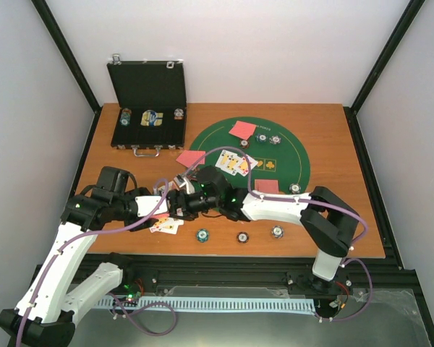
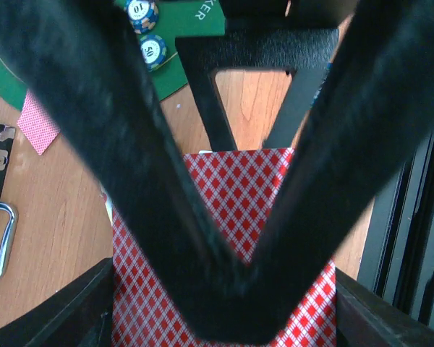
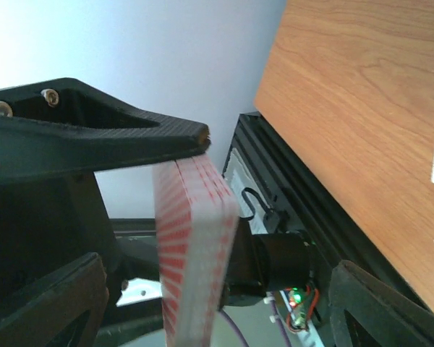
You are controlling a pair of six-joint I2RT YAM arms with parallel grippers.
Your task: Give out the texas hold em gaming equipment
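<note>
Clamps the deck [image 2: 231,188] tight in the left gripper [image 1: 172,205], over the table [image 1: 333,217] left of the mat [image 1: 289,155]. Holds the right gripper [image 1: 193,196] wide just beside, one fingertip [image 3: 200,134] at the deck's top edge. Sets the deck's long axis across that gap; probably needs the right arm to slide a card off.

I work over a light-brown wooden tabletop [image 1: 329,137] under soft, even light. Plain white walls [image 1: 275,50] close me in on three sides, framed by black metal corner posts [image 1: 383,58]. A black slotted aluminium rail [image 1: 231,271] runs along the table's near edge.
</note>
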